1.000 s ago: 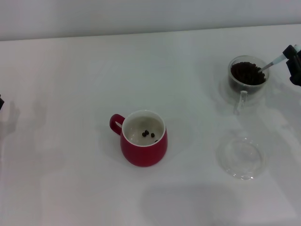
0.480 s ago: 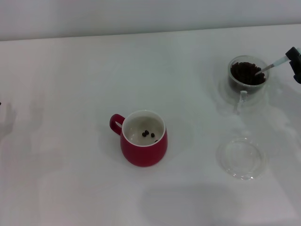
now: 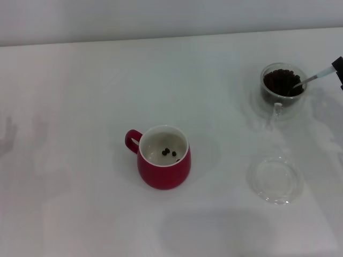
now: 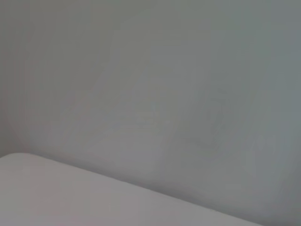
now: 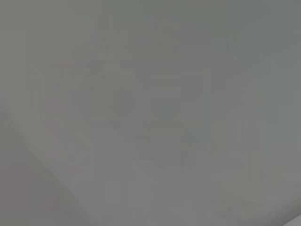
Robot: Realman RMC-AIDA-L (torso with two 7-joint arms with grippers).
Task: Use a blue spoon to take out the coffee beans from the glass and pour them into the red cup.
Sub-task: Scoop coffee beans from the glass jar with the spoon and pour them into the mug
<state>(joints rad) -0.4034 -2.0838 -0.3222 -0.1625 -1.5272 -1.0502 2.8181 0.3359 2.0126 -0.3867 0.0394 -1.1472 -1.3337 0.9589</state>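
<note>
Few coffee beans [image 3: 169, 152] in red cup [image 3: 163, 168], mid-table; most remain in the glass [image 3: 282, 88], far right corner. Right gripper [image 3: 340, 69] at right edge holds blue spoon [image 3: 313, 77] in the heap. Left gripper out of view.

- A plain test bench or lab-style setup rather than a lived-in kitchen: a bare white table [image 3: 80, 203] runs back to a blank pale wall [image 3: 161, 16].
- Only a few staged props sit on it: the red cup [image 3: 163, 158], the glass [image 3: 282, 88] of coffee beans [image 3: 278, 81], and a clear saucer [image 3: 275, 179].
</note>
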